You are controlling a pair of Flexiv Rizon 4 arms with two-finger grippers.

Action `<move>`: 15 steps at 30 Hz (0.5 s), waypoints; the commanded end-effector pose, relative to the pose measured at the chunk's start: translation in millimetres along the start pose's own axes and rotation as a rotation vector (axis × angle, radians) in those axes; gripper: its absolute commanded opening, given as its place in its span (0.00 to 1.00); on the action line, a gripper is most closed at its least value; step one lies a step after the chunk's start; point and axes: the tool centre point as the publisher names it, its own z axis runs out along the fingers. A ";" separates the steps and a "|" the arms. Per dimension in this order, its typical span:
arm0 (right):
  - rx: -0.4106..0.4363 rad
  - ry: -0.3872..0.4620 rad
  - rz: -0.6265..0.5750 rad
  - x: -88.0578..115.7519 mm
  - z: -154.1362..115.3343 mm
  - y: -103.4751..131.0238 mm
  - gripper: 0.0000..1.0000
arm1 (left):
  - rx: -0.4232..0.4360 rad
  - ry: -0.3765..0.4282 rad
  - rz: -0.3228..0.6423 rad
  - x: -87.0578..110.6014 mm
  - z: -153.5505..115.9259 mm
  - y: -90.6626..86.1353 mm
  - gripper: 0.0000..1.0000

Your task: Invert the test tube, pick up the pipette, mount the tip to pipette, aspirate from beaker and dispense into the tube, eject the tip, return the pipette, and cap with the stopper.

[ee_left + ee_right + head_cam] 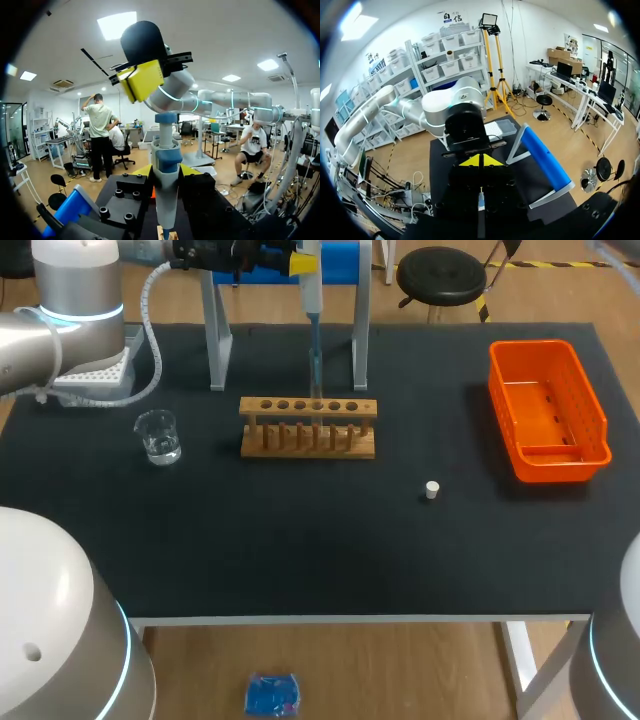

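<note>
Step in hand looks like dispense. pipette (312, 295) hangs vertical right over the rack (308, 426), and its tip (314, 355) runs down to the test tube (316, 380) standing in a middle hole of the rack. Can't tell how deep the tip sits, glass too faint in head view.

How to do it well, imo:
- keep pipette plumb, axis on the tube mouth. Any lateral drift and the tip levers the tube against the rack
- press plunger straight down the axis, slow, so the holding grip doesn't slip and liquid goes in w/o splash
- keep plunger down while pulling out, else it sucks back
- lift straight up clear of the rack before any sideways move

Pose:
- left gripper (166, 172) is clamped on the pipette body, one yellow pad (190, 170) each side, coming in from the left
- right gripper (141, 80) sits just above the pipette's top end, fingers pressed together w/ nothing between, set up as a pusher. Contact w/ the plunger: can't tell
- R wrist view looks out across the room, not down the pipette axis, so can't tell alignment from it

Other task bits:
- beaker (158, 436) is left of the rack, well apart, some liquid in it
- stopper (432, 490) lies loose front-right of the rack, not yet used
- orange bin (600, 430) is well right of the rack
</note>
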 end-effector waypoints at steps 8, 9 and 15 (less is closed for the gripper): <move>-0.024 0.004 -0.038 29.0 -15.1 -23.4 0.00 | 0.000 -0.002 0.001 0.6 0.3 -0.4 0.00; -0.024 0.006 -0.043 30.7 -15.1 -25.0 0.00 | 0.000 -0.002 0.001 0.6 0.3 -0.4 0.00; -0.027 0.005 -0.059 35.4 -14.1 -31.7 0.00 | 0.000 -0.002 0.001 0.6 0.3 -0.4 0.00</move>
